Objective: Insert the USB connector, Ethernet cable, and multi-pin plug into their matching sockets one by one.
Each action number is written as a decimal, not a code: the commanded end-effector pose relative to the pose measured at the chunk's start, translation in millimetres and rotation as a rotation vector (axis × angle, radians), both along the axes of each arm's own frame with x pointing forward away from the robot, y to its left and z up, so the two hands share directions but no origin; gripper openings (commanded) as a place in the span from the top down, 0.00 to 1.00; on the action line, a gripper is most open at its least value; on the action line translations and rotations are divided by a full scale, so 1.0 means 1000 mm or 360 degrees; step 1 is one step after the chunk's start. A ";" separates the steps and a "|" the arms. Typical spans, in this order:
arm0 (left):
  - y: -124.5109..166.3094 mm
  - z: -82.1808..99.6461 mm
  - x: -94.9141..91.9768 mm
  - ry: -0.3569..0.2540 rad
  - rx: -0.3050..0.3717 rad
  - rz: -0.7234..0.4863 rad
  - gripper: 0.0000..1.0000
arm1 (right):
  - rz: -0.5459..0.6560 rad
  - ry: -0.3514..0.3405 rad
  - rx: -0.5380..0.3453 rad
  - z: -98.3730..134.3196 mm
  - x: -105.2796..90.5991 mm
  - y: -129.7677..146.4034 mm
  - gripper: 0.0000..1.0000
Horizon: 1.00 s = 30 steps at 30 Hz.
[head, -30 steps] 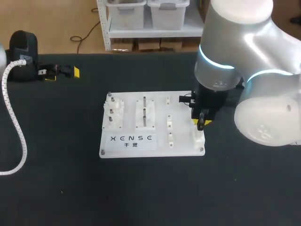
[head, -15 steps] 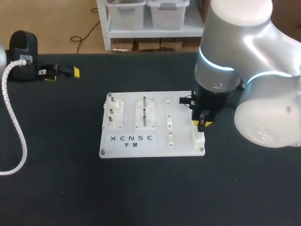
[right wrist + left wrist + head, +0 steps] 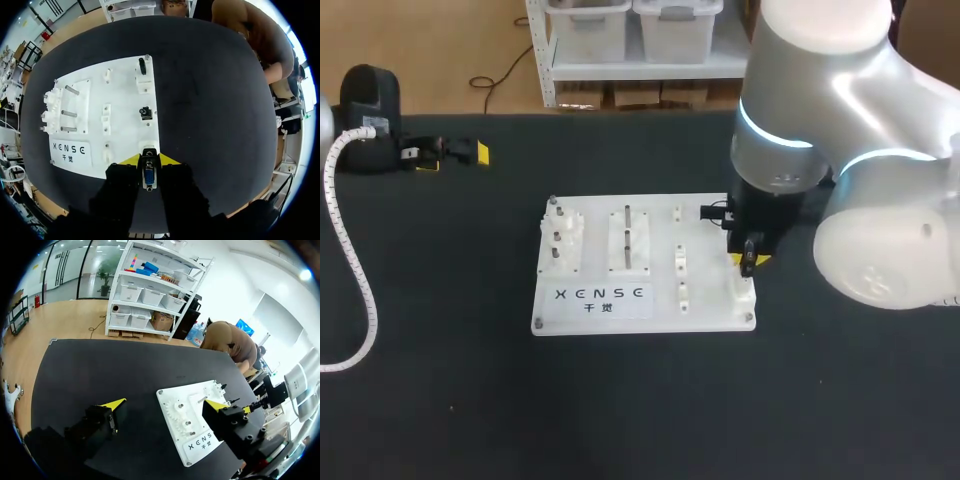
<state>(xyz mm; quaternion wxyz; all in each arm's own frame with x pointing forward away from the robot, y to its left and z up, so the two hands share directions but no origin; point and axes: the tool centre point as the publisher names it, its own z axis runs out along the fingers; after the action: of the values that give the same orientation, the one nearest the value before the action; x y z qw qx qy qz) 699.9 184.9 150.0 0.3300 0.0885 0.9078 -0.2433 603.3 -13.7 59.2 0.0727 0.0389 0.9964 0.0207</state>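
Observation:
A white board of sockets lies mid-table. My right gripper hangs over its right edge, just above a white socket block. In the right wrist view this gripper is shut on a multi-pin plug with a blue insert, held upright between the yellow tips. Ahead of it on the board sit a small black socket and, farther on, a black connector standing in a white block. My left gripper rests at the table's back left, open and empty.
A white ribbed hose curves down the table's left side. A black unit sits at the back left corner. On the board's left half stand metal pegs and a gear fixture.
The right arm's body has shifted slightly to the left; its gripper stays over the same socket block with the plug. The left arm has not moved.

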 end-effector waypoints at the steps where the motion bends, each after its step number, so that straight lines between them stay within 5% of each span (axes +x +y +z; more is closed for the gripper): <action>1: 0.000 0.000 0.000 0.0000 0.0000 0.0000 0.00 | 0.0000 -0.0010 0.0005 -0.002 0.000 0.000 1.00; 30: 0.000 0.000 0.000 0.0000 0.0000 0.0000 0.00 | -0.0008 0.0001 0.0013 -0.003 -0.004 0.001 1.00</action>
<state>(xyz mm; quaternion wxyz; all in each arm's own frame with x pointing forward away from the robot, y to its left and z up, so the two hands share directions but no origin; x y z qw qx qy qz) 699.9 184.9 150.0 0.3300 0.0885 0.9078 -0.2433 599.3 -12.2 58.9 0.0707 0.0408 0.9964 0.0248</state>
